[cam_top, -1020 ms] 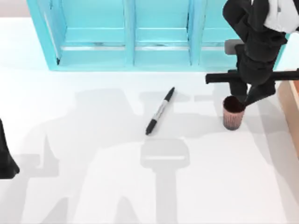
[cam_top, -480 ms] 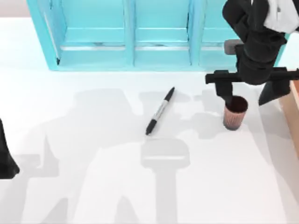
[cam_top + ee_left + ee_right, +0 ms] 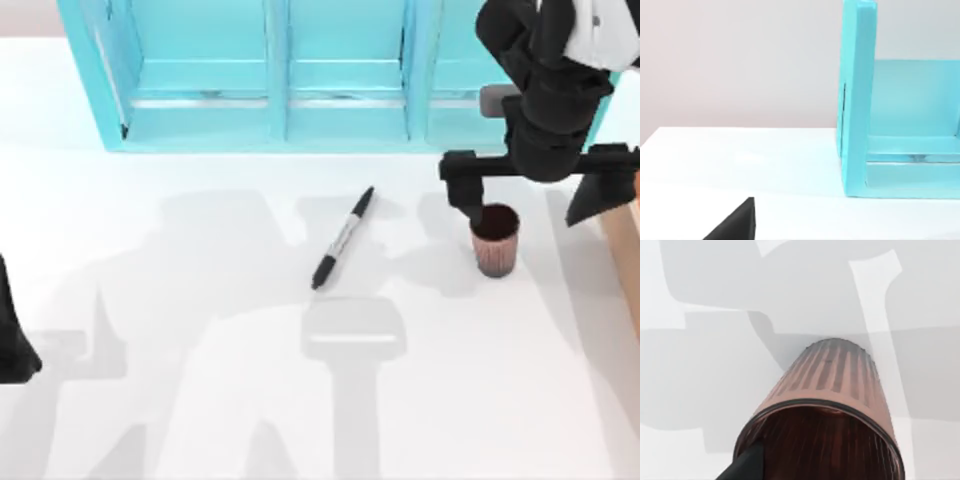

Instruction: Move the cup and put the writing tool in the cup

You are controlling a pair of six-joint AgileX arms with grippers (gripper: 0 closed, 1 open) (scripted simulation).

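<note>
The right gripper hangs over the right part of the table with its fingers spread wide, one fingertip at the far-left rim of the cup and the other finger well off to the right, nothing clamped between them; in the right wrist view a dark fingertip sits at the rim of the cup, though whether it touches the rim I cannot tell; the cup stands upright on the white table, copper-toned with ribbed sides and a dark inside; to its left, well apart, the writing tool lies flat and slanted, its cap end pointing toward the turquoise shelf unit at the back of the table; at the table's right edge, beside the right gripper, a strip of a tan wooden box shows; the left arm is parked at the far left edge of the table, and I cannot tell how its fingers stand; its wrist view looks across the table to the end wall of the shelf unit
</note>
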